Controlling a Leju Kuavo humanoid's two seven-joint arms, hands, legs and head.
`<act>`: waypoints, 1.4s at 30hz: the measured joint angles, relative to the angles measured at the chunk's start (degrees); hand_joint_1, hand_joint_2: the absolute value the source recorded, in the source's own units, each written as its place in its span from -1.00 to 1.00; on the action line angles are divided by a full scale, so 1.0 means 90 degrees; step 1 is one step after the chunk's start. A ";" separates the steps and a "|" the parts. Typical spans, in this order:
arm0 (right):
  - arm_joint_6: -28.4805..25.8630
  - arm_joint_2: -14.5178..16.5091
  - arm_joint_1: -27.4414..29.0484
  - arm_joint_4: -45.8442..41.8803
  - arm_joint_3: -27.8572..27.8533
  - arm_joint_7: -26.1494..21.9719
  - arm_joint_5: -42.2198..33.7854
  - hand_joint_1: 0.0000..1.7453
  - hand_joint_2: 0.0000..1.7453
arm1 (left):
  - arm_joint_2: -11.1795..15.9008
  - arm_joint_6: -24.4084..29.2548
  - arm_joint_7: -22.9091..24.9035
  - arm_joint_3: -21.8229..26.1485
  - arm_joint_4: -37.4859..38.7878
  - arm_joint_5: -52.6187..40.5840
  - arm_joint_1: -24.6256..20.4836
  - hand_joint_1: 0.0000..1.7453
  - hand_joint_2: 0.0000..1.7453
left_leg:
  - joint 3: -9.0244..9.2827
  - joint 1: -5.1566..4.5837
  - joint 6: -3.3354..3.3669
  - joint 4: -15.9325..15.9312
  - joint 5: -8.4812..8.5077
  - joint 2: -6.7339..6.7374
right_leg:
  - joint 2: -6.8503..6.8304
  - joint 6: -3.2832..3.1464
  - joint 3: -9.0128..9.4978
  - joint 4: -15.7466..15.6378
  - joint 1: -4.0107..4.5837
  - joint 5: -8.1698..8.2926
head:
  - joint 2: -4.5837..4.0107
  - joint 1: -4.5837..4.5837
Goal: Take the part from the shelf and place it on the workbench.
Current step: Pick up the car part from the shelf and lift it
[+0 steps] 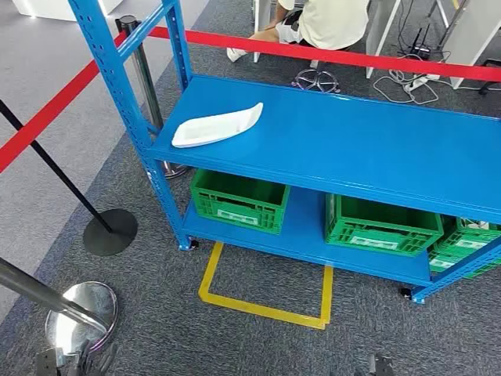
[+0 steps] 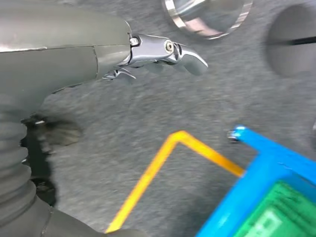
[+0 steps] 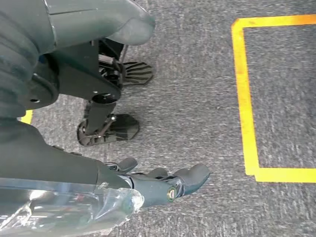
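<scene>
White part (image 1: pixel 218 125) lies near the blue shelf's (image 1: pixel 355 145) left front edge.

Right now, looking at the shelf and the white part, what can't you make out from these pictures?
- White part, head view: too small to show its underside or detail.
- Green crates, head view: the blue shelf board hides their contents.
- Rightmost crate: cut off by the edge.
- Seated person: cut off at the top.
- Left hand, left wrist view: fingers blurred.

The part (image 1: pixel 218 125) lies near the shelf's (image 1: pixel 355 145) left front corner, open from above and in front; a blue upright (image 1: pixel 112 66) flanks the left edge.
</scene>
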 joint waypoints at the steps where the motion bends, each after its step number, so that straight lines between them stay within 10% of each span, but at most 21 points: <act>1: -0.0002 0.0008 -0.0010 0.0007 -0.0049 -0.0025 0.0036 -1.00 1.00 | -0.0016 -0.0015 -0.0040 -0.0001 -0.0084 -0.0011 0.0008 -1.00 -1.00 | 0.0000 0.0000 0.0000 0.0000 0.0000 0.0000 | 0.0000 0.0000 0.0000 0.0000 0.0000 0.0000 | 0.0000 0.0000; 7: -0.0044 0.0120 -0.0104 0.0106 -0.0498 -0.0229 0.0404 -1.00 1.00 | -0.0135 -0.0066 -0.0406 -0.0151 -0.1041 -0.0118 0.0131 -1.00 -1.00 | 0.0180 -0.0019 0.0203 -0.0186 -0.0071 -0.0014 | -0.0007 0.0120 0.0076 0.0180 -0.0039 0.0058 | 0.0000 -0.0006; 11: -0.0069 0.0164 -0.0202 0.0189 -0.0778 -0.0315 0.0665 -1.00 1.00 | -0.0201 0.0044 -0.0612 -0.0446 -0.1774 -0.0204 0.0223 -1.00 -1.00 | 0.0296 -0.0014 0.0216 -0.0253 -0.0049 -0.0007 | -0.0008 0.0063 -0.0720 0.1562 -0.0050 -0.0628 | 0.0001 0.0089; 13: -0.0082 0.0181 -0.0196 0.0235 -0.0926 -0.0349 0.0812 -1.00 1.00 | -0.0241 0.0139 -0.0712 -0.0644 -0.2166 -0.0262 0.0306 -1.00 -1.00 | 0.0326 0.0003 0.0160 -0.0247 -0.0072 -0.0017 | -0.0010 0.0108 -0.1017 0.1842 -0.0078 -0.0564 | 0.0000 0.0093; 17: -0.0093 0.0234 -0.0226 0.0321 -0.1185 -0.0412 0.1071 -1.00 1.00 | -0.0306 0.0317 -0.0892 -0.1040 -0.2876 -0.0364 0.0432 -1.00 1.00 | 0.0394 0.0079 -0.0078 -0.0139 -0.0180 -0.0050 | 0.0019 0.0216 -0.0657 0.0540 -0.0164 0.0265 | 0.0001 0.0139; 23: -0.0119 0.0296 -0.0252 0.0399 -0.1484 -0.0414 0.1521 -1.00 1.00 | -0.0316 0.0841 -0.0996 -0.1640 -0.3677 -0.0644 0.0559 -1.00 1.00 | 0.0256 0.0093 -0.0274 0.0172 -0.0298 -0.0015 | 0.0030 -0.0142 -0.0528 0.0454 -0.0133 0.0261 | 0.0000 0.0026; 27: -0.0126 0.0311 -0.0318 0.0430 -0.1613 -0.0348 0.1738 -1.00 1.00 | -0.0255 0.1286 -0.0999 -0.2026 -0.3914 -0.0923 0.0623 -1.00 1.00 | -0.0679 0.0043 -0.0256 0.1588 -0.0788 0.0014 | 0.0024 -0.0240 -0.0447 0.0439 -0.0101 0.0172 | 0.0000 -0.0019; 29: -0.0132 0.0316 -0.0311 0.0441 -0.1670 -0.0308 0.1816 -1.00 1.00 | -0.0209 0.1474 -0.0999 -0.2224 -0.3981 -0.1053 0.0679 -1.00 1.00 | -0.0852 0.0022 -0.0209 0.1587 -0.0611 0.0013 | 0.0035 -0.0240 -0.0347 0.0437 -0.0087 0.0084 | 0.0000 -0.0024; 33: -0.0151 0.0339 -0.0353 0.0475 -0.1769 -0.0208 0.2001 -1.00 1.00 | -0.0083 0.1913 -0.0999 -0.2668 -0.4087 -0.1427 0.0710 -1.00 1.00 | -0.0448 -0.0027 -0.0110 0.0284 0.0221 0.0023 | 0.0051 -0.0163 -0.0127 0.0440 -0.0056 -0.0155 | 0.0000 -0.0044; 37: -0.0158 0.0343 -0.0413 0.0487 -0.1856 -0.0144 0.2124 -1.00 1.00 | -0.0037 0.2160 -0.1001 -0.2985 -0.4130 -0.1809 0.0727 -1.00 1.00 | -0.0349 -0.0024 -0.0004 0.0185 0.0137 0.0015 | 0.0033 -0.0048 -0.0032 0.0370 -0.0035 -0.0330 | 0.0001 -0.0032; 39: -0.0159 0.0345 -0.0440 0.0490 -0.1875 -0.0128 0.2161 -1.00 1.00 | -0.0028 0.2223 -0.1001 -0.3062 -0.4150 -0.1983 0.0715 -1.00 1.00 | -0.0270 -0.0016 0.0091 0.0169 0.0073 0.0019 | 0.0011 -0.0010 -0.0226 0.0793 -0.0035 -0.0533 | 0.0001 -0.0004; 42: -0.0159 0.0347 -0.0434 0.0500 -0.1905 -0.0087 0.2258 -1.00 1.00 | -0.0028 0.2330 -0.1001 -0.3111 -0.4153 -0.2458 0.0700 -1.00 1.00 | -0.0141 -0.0069 0.0178 0.0169 -0.0060 0.0018 | 0.0001 -0.0017 -0.1047 0.2032 -0.0011 -0.0889 | 0.0001 0.0017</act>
